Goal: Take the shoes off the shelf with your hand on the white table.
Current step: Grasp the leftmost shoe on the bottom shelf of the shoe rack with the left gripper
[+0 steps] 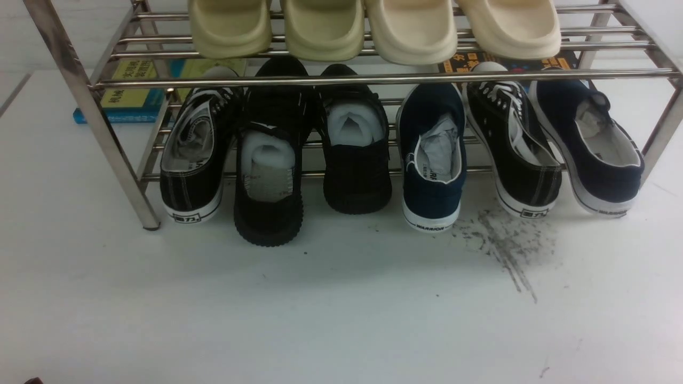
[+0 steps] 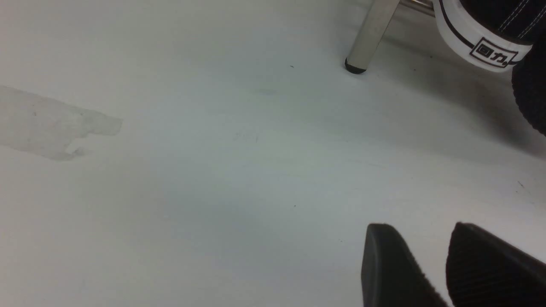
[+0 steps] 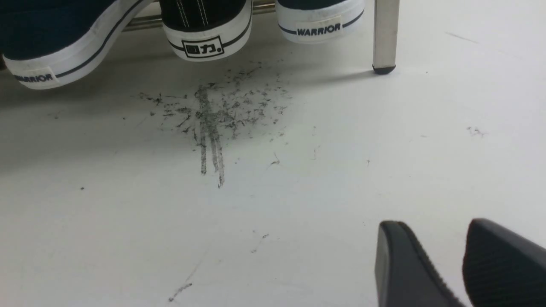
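The shoes, an all-black knit pair with white stuffing, sit on the lower tier of the chrome shelf [image 1: 373, 79]. The left shoe [image 1: 268, 176] sticks out further toward me than the right shoe [image 1: 356, 160]; its ridged sole edge [image 2: 533, 94] shows in the left wrist view. Neither hand appears in the front view. My left gripper [image 2: 420, 232] hovers open over the bare white table [image 1: 341, 320], short of the shelf's left leg [image 2: 369, 38]. My right gripper [image 3: 431, 228] is open too, with nothing between its fingers, near the grey scuff marks [image 3: 213, 115].
Black canvas shoes [image 1: 195, 154] [image 1: 512, 149] and navy canvas shoes [image 1: 433, 160] [image 1: 592, 144] flank the black pair on the lower tier. Several cream slippers [image 1: 373, 26] fill the upper tier. Books [image 1: 130, 90] lie behind the shelf. The right leg [image 3: 385, 34] stands by the navy heel.
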